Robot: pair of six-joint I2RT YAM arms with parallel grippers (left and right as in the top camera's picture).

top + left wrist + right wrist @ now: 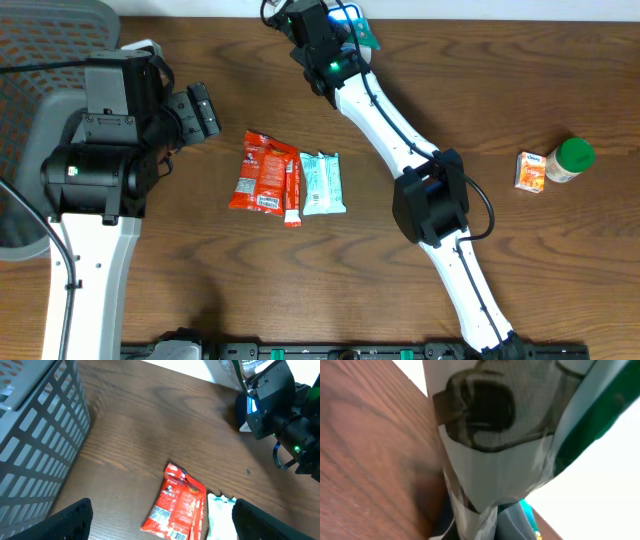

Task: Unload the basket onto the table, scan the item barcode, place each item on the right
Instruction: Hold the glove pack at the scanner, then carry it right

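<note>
Right wrist shows green-edged white packet [495, 460], dark print illegible.

packets [270, 175]: centre, side by side
carton [531, 171]: far right, just left of jar [570, 160]
basket [35, 435]: far left
bag [366, 38]: back edge

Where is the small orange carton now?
Overhead view: the small orange carton sits at the right side of the table, just left of the green-lidded jar.

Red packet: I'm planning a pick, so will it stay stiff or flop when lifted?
Probably floppy: the red packet lies flat and thin, like a film pouch. It is likely light, since it looks nearly flat. Its smooth printed wrapper may slip in a pinch.
</note>
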